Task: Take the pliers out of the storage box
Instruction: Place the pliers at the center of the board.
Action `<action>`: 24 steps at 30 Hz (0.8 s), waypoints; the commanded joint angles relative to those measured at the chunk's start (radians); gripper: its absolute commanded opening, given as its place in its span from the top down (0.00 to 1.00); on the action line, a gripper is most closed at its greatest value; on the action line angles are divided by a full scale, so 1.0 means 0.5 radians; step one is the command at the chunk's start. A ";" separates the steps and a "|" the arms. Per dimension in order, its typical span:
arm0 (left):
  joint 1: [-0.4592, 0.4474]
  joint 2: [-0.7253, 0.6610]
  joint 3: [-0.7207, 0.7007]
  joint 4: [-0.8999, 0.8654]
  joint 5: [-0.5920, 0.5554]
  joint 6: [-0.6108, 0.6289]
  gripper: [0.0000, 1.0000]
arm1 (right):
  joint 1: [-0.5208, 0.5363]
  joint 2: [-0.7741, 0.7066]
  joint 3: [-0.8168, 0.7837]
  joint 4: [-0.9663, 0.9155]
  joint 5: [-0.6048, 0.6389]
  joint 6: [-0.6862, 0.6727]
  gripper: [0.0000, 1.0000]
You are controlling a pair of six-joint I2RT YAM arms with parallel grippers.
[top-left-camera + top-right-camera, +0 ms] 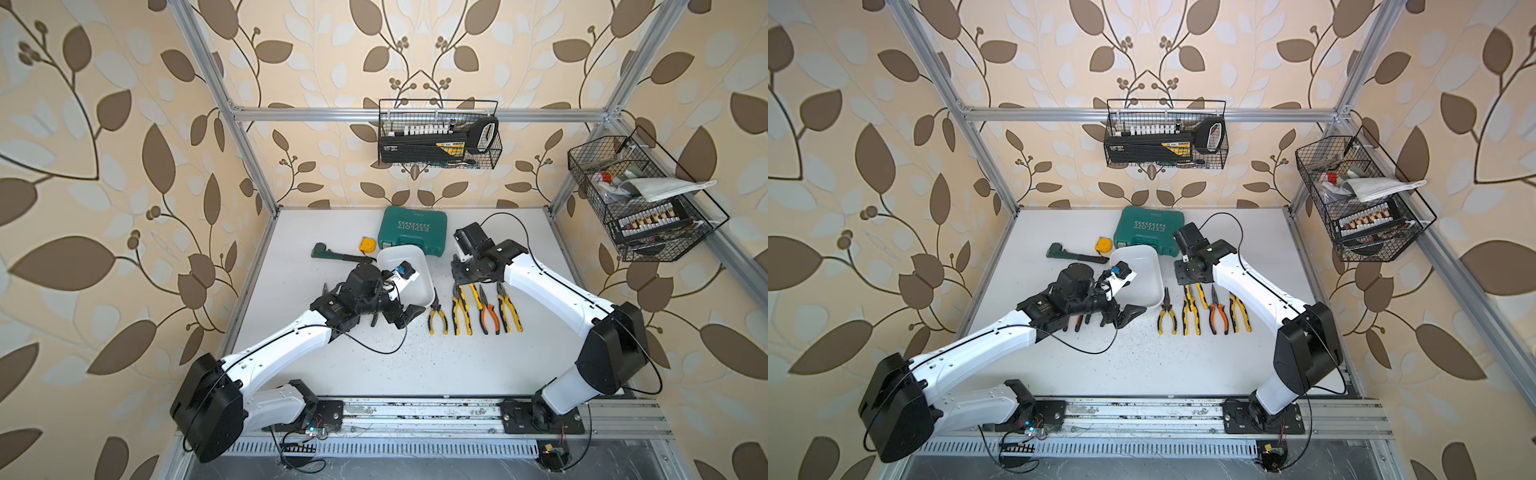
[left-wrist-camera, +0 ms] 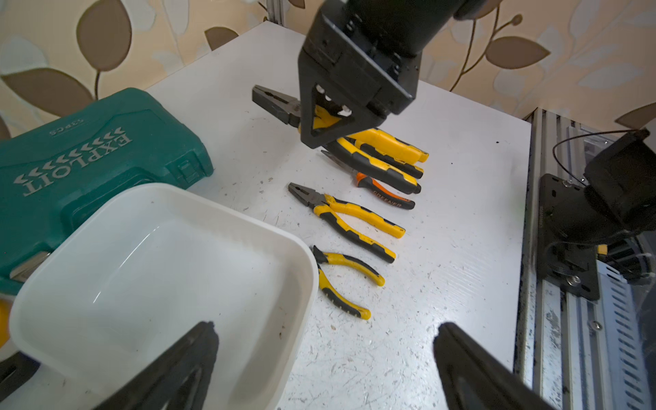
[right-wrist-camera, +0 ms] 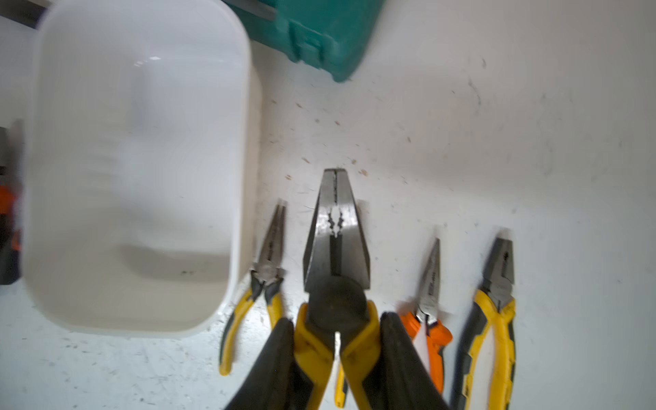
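The right gripper point(image 3: 337, 340) grasps yellow pliers point(image 3: 335, 248) above the row point(image 1: 487, 316) at 3 o'clock of the empty storage box point(image 1: 409, 266), the left gripper point(image 2: 324, 328) released; next, probably lower and let go.

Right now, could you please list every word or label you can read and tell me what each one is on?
"EXPLOIT" on the teal case.
"PCS" after unclear digits, on the same case.
"GREENER", roughly, on the orange-handled pliers.
The yellow label in the back wire basket: too small to read.
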 commanded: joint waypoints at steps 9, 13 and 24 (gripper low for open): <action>-0.278 0.528 0.406 0.468 0.128 0.070 0.01 | -0.564 -0.120 -0.324 0.192 0.016 -0.234 0.86; -0.303 0.572 0.487 0.408 0.226 0.128 0.01 | -0.748 0.012 -0.245 0.149 -0.022 -0.274 0.86; -0.303 0.487 0.420 0.312 0.259 0.221 0.01 | -1.063 0.185 -0.303 0.271 -0.075 -0.495 0.81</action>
